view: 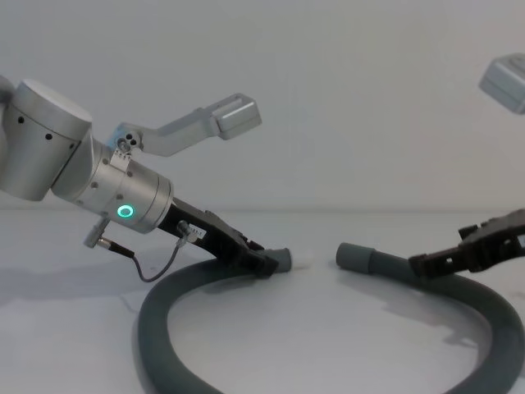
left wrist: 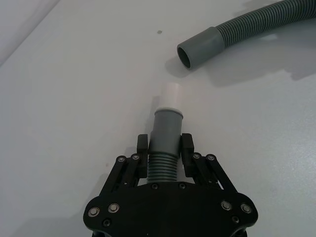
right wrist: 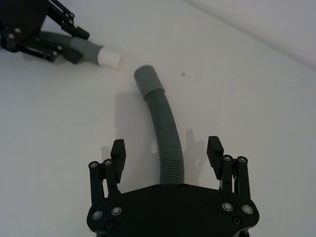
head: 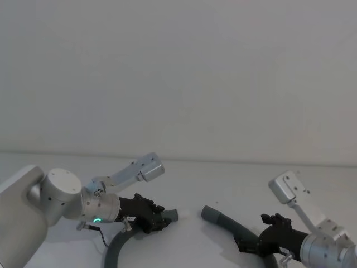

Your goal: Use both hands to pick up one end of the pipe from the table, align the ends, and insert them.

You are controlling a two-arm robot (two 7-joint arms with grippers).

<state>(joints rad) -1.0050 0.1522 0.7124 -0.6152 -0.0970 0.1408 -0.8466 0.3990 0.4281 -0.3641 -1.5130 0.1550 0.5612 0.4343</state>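
Black flat fingers of the left gripper (left wrist: 164, 144) are clamping the long dark grey corrugated flexible hose (view: 153, 328) just behind its smooth grey cuff (left wrist: 166, 126), whose white spigot tip (left wrist: 172, 95) is pointing at the plain hollow cuff (left wrist: 197, 47) lying nearby on the matte white table (left wrist: 74, 98). The right gripper (right wrist: 167, 145) is straddling the hose farther back, fingers spread apart.

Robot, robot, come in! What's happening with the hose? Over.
Left gripper shut on hose behind spigot cuff. Right gripper open, straddling hose behind hollow cuff. Ends apart, bare table between.
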